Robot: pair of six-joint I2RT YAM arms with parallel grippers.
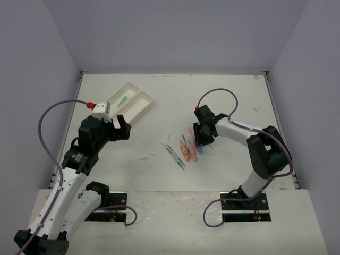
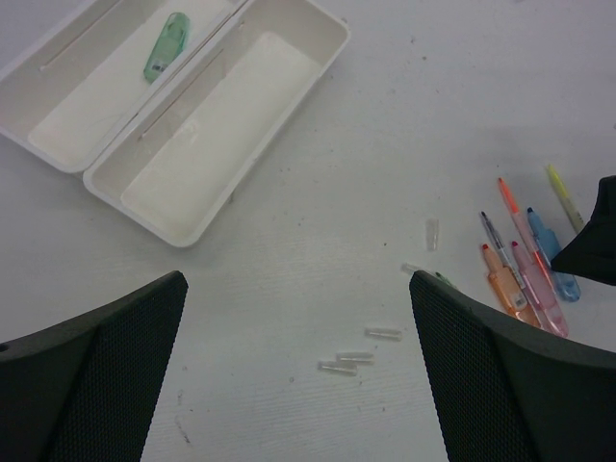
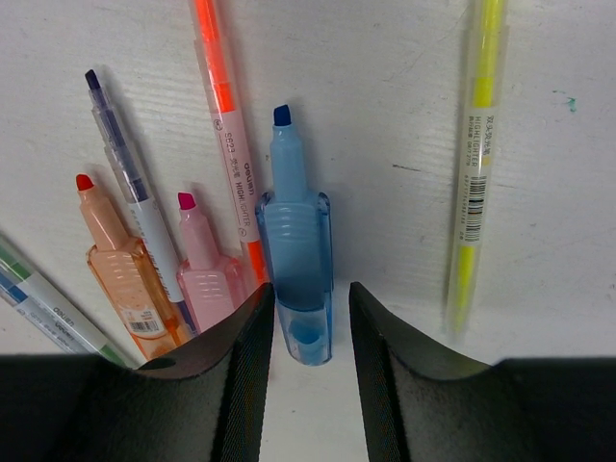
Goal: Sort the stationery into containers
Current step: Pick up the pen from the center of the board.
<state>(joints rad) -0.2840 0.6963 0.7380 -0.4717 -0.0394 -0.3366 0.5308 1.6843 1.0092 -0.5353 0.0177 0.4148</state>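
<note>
Two white containers lie side by side at the back left, the left tray (image 1: 118,94) (image 2: 87,111) holding a green marker (image 1: 123,99) (image 2: 166,45) and the right tray (image 1: 139,104) (image 2: 217,144) holding nothing. The other stationery (image 1: 187,147) lies in a cluster mid-table. My right gripper (image 1: 204,142) (image 3: 311,289) is low over it and closing. Its jaws straddle the rear end of a blue marker (image 3: 294,250) that lies on the table; the left finger is against it and the right finger stands off it. My left gripper (image 1: 121,127) (image 2: 298,279) hangs wide open near the trays, holding nothing.
Beside the blue marker lie a pink marker (image 3: 207,274), an orange marker (image 3: 125,279), a thin orange highlighter (image 3: 226,115), a blue-grey pen (image 3: 125,183) and a thin yellow highlighter (image 3: 476,164). Small clear caps (image 2: 358,358) lie to the left of these. Walls enclose the table.
</note>
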